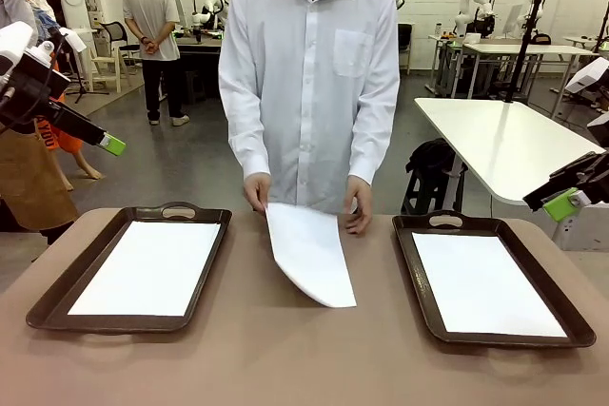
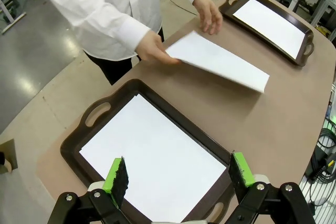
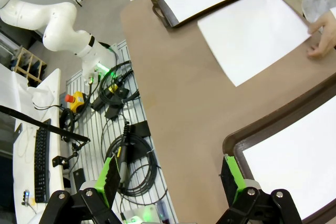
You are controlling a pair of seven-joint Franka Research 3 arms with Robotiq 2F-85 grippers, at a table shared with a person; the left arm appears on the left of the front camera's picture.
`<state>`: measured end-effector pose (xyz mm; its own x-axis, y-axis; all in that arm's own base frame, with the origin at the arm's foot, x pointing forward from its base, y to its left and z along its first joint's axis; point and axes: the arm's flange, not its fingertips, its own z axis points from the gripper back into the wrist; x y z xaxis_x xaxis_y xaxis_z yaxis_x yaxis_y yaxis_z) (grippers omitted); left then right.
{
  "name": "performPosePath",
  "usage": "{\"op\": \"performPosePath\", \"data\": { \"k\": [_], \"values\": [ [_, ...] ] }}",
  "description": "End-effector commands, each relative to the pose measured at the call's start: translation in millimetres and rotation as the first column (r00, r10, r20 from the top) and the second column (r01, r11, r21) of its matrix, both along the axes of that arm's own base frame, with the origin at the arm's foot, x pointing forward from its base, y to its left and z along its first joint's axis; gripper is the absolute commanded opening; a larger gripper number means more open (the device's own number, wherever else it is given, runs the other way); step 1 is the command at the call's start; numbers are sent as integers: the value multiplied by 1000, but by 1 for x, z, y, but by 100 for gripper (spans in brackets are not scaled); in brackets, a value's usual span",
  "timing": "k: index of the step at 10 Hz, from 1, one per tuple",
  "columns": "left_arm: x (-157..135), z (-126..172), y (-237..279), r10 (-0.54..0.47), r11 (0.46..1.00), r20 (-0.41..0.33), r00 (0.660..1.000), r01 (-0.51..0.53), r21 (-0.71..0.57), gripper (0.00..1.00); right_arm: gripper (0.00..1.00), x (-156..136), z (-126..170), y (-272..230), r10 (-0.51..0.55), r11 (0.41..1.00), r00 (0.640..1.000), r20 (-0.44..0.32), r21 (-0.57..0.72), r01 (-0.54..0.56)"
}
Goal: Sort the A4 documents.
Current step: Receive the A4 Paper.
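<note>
Hanging wide open and empty, left gripper (image 2: 178,179) sits above the left tray (image 1: 57,287) with its white sheet (image 1: 147,266), right gripper (image 3: 170,179) above the table edge by the right tray (image 1: 419,282), whose sheet (image 1: 485,282) is cut off in the right wrist view. Between trays, loose A4 stack (image 1: 309,252) is held above the table (image 1: 285,358), far edge pinched by person's hand (image 1: 255,192); other hand (image 1: 359,208) rests beside it. Sheet count unclear.

Sheet (image 1: 309,254) between two trays (image 1: 57,306)
</note>
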<state>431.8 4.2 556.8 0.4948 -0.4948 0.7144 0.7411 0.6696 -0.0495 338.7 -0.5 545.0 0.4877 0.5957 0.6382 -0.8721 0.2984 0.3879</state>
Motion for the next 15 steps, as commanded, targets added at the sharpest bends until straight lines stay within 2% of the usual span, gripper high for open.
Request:
{"op": "performPosePath", "data": {
  "k": [1, 15],
  "values": [
    [0, 1, 1, -4, 1000, 10, 1000, 4, 7, 100, 100, 0, 0, 0, 4, 1000, 1000, 3, 8, -5],
    [0, 1, 1, -4, 1000, 10, 1000, 4, 7, 100, 100, 0, 0, 0, 4, 1000, 1000, 3, 8, -5]
  ]
}}
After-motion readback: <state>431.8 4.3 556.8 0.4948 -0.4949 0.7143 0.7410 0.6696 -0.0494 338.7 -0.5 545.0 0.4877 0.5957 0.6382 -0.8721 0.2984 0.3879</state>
